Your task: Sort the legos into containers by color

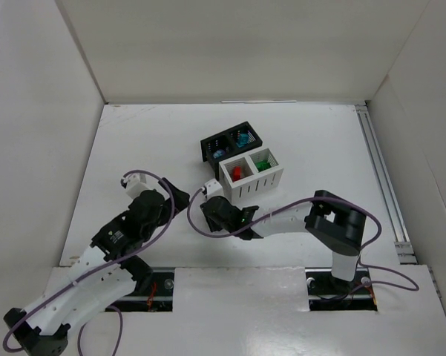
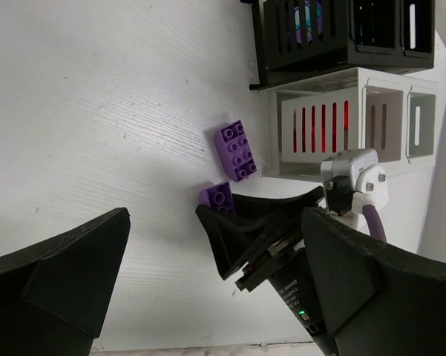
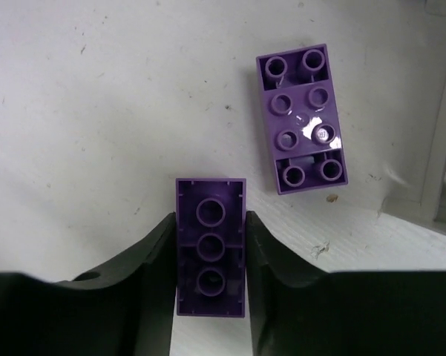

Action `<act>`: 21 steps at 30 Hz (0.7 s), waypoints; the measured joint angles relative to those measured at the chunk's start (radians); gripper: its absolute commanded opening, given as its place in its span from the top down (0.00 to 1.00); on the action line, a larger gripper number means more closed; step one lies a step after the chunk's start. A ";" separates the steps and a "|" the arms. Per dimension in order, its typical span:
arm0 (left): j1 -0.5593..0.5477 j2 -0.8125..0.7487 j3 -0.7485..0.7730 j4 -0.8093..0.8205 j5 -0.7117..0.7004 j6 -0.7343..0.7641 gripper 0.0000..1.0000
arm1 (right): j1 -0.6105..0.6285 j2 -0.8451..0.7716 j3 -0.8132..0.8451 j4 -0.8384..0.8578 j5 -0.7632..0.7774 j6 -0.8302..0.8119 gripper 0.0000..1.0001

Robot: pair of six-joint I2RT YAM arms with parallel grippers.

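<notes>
- Top external view: black bin [image 1: 206,153] and white bin [image 1: 271,183] just beyond both arms.
- Left gripper [image 2: 215,252] gaping wide, holding nothing.
- Right gripper [image 3: 210,237] clamped on narrow purple brick [image 3: 210,211], far end poking beyond the jaws; possible slip or twist when lifted.
- Second purple brick [image 3: 303,117] just beside, untouched; could get knocked.

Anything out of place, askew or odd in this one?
Nothing spilled or damaged. One oddity: the purple brick clamped in the right gripper is upside down, its hollow tubes showing. A second purple brick lies studs-up beside the white bin.
</notes>
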State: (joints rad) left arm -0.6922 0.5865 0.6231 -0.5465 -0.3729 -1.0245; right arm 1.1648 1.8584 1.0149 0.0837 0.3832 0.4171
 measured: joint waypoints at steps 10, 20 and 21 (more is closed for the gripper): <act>-0.002 -0.079 0.000 -0.026 0.005 0.003 0.00 | 0.003 -0.095 -0.044 -0.019 0.017 -0.071 0.82; -0.002 0.074 0.001 0.046 0.033 0.020 0.00 | -0.113 -0.415 0.090 -0.033 0.037 -0.440 0.81; -0.002 0.095 0.001 0.055 0.034 0.020 0.00 | -0.150 -0.407 0.123 -0.031 0.026 -0.483 0.79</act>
State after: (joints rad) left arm -0.6937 0.6811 0.6239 -0.4911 -0.3393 -1.0042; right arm 1.0149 1.4517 1.1381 0.0528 0.4088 -0.0654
